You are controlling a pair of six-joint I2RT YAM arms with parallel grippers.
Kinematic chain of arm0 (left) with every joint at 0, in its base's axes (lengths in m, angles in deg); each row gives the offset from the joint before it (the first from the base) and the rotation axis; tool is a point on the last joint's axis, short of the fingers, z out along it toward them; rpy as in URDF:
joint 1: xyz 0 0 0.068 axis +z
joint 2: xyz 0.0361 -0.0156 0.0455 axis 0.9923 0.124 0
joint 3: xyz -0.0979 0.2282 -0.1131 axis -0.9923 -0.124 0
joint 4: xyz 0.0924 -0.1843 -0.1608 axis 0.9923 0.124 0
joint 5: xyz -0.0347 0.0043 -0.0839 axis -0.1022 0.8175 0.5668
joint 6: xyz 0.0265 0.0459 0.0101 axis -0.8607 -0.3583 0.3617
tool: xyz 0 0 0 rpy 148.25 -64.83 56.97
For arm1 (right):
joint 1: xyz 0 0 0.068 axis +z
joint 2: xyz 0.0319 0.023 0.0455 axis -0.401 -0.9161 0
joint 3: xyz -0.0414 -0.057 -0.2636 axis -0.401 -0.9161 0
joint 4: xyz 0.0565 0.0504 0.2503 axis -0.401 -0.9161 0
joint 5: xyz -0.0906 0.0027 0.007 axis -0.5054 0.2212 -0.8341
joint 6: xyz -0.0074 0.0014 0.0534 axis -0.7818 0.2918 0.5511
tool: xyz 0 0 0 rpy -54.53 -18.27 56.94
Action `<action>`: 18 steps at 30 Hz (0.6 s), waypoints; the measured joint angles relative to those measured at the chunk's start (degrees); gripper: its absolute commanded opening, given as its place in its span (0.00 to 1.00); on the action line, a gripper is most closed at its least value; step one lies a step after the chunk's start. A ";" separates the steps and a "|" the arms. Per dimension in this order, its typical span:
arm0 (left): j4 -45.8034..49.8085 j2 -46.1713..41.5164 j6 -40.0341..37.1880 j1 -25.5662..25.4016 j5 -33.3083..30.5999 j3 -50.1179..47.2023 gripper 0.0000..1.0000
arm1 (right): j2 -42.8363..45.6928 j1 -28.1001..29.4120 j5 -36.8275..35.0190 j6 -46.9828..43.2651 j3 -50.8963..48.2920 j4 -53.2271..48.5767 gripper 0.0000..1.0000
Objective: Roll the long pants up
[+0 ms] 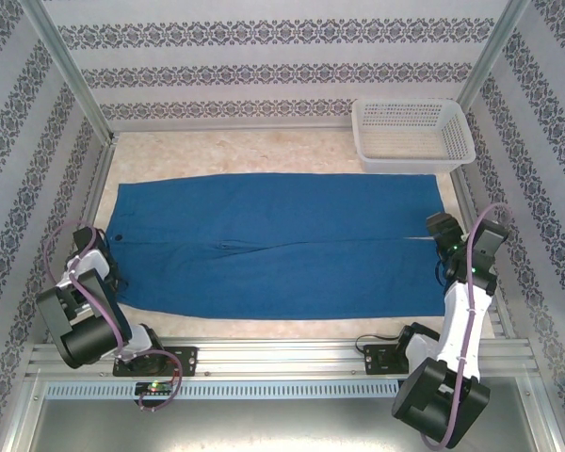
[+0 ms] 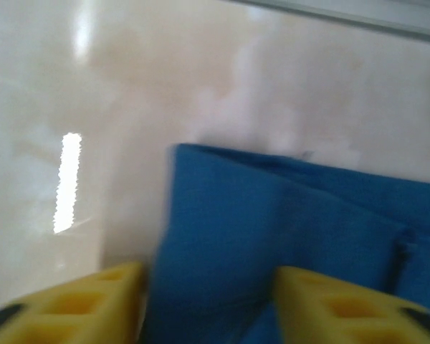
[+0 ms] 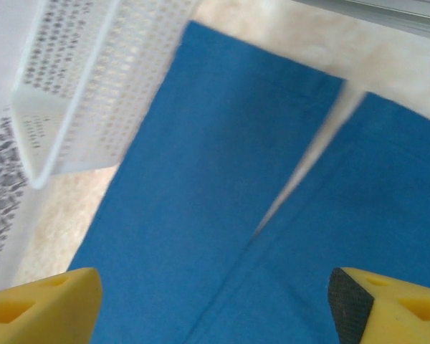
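The pants (image 1: 278, 245) lie flat, lengthwise left to right, waist at left; the left gripper (image 2: 208, 290) and right gripper (image 3: 215, 294) are both spread.

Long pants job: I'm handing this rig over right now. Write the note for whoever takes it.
Left gripper: open, holding nothing, poised at a waistband corner of the plain royal-blue fabric long pants.
Right gripper: open, holding nothing, above the leg hems at the right end.
Pants: spread flat across the beige table, waistband to the left, legs to the right. A white mesh plastic basket stands at the far right corner, beside the far leg's hem.
Done: pants laid out flat; no roll started.
Left: grasp one end and roll the pants up along their length.
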 measured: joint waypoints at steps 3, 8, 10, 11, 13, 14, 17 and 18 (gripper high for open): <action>-3.41 0.57 0.15 0.09 1.25 0.83 0.00 | 0.70 -1.84 -2.40 2.14 -1.36 -4.20 0.80; -5.62 0.74 0.52 0.11 2.56 0.81 0.00 | 2.78 -4.48 -6.47 6.12 -3.69 -13.09 0.79; -5.62 0.26 0.59 0.11 3.06 0.61 0.00 | 5.38 -5.64 -6.93 8.35 -5.35 -15.87 0.78; -5.57 0.04 0.61 0.11 3.30 0.57 0.00 | 6.21 -6.03 -7.19 9.14 -5.84 -17.42 0.78; -5.55 -0.20 0.81 0.11 4.13 0.55 0.00 | 6.80 -6.40 -7.67 10.78 -6.10 -20.90 0.77; -5.55 -0.22 0.98 0.11 4.44 0.55 0.00 | 6.80 -6.40 -7.78 11.63 -6.16 -21.70 0.76; -5.57 -0.22 1.51 0.11 5.18 0.55 0.00 | 6.88 -6.40 -8.44 13.38 -6.45 -24.50 0.72; -5.57 -0.22 1.64 0.11 5.42 0.55 0.00 | 6.97 -6.40 -8.79 13.70 -6.45 -25.14 0.70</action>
